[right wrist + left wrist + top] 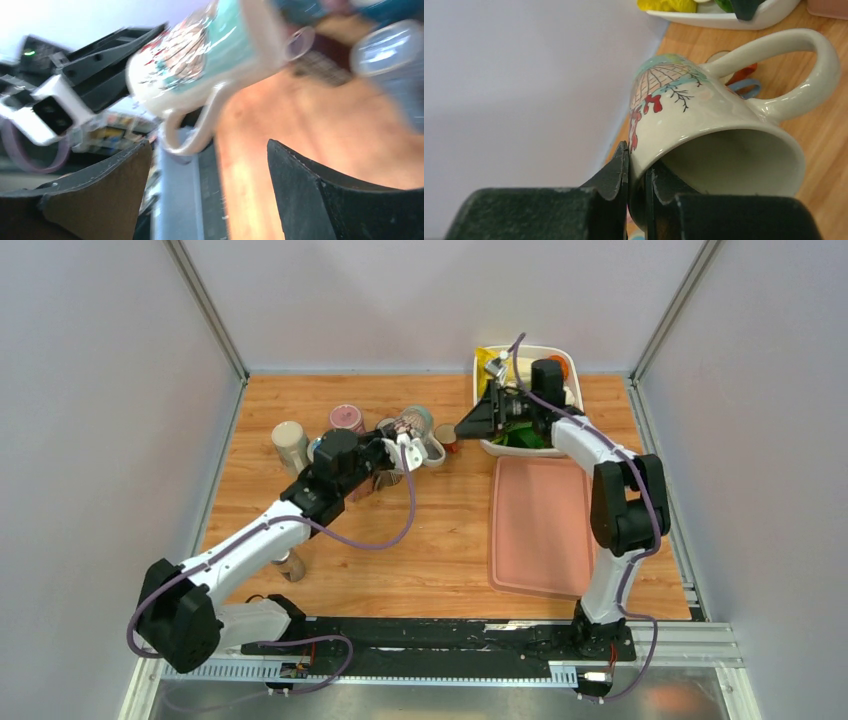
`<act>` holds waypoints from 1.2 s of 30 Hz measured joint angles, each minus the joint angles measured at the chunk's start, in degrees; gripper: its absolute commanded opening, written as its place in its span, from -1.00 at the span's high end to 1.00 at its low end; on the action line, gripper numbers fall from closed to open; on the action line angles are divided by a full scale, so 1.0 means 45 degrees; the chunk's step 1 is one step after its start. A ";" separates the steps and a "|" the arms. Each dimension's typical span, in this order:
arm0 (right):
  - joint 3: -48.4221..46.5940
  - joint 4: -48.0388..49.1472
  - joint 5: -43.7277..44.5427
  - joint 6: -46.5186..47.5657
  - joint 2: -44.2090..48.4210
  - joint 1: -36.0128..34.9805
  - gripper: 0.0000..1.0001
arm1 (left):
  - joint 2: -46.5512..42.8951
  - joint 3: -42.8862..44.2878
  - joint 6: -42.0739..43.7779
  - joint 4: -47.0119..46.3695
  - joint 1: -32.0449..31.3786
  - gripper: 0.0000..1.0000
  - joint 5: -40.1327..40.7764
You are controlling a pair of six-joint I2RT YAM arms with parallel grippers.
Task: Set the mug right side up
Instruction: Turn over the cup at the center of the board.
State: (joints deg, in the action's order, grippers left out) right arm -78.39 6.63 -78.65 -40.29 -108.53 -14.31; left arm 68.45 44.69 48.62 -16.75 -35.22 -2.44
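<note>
Reorientation step in hand: left tool (pixel 638 164) clamps the rim wall of the painted mug (pixel 704 125), tilted sideways at upper centre of the top view, right tool (pixel 209 150) gaping beside its handle; next, judged, rotate mouth-up and set it on the bench (pixel 440 540).

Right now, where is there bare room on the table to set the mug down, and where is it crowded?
Free: the bare wood between the left arm and the pink tray. Crowded: far edge, with cups, mug and white bin.
</note>
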 measured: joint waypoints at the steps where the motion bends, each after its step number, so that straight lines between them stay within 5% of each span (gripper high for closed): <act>1: -0.0447 -0.0724 0.0559 0.0869 0.0019 0.0408 -0.77 | -0.0005 0.0646 -0.0325 0.1141 0.0019 1.00 0.0044; 6: -0.1627 -0.3891 0.3541 0.6003 0.0996 0.1413 -0.83 | 0.0379 0.4498 -0.2341 0.6941 0.0019 1.00 0.0296; 10: -0.0525 -0.5061 0.5090 1.0370 0.3390 0.1059 -0.81 | 0.1224 0.6829 -0.3764 1.0511 0.0024 1.00 0.0233; 18: 0.3245 -0.7354 0.7679 1.9064 0.9063 -0.2093 -0.65 | 0.2807 0.7480 -0.5649 1.4921 0.0029 1.00 -0.0831; 24: 0.3910 -0.8689 1.0195 2.1357 0.8718 -0.4396 -0.46 | 0.3483 0.7524 -0.6751 1.5543 0.0029 1.00 -0.1496; 36: 0.3711 -0.8898 1.1837 2.1430 0.6290 -0.5858 -0.44 | 0.5542 0.8748 -0.8301 1.5290 0.0039 1.00 -0.1778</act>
State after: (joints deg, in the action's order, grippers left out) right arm -61.69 -33.41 -25.39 56.14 -80.23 -40.66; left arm 93.38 84.05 11.27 52.05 -35.05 -10.44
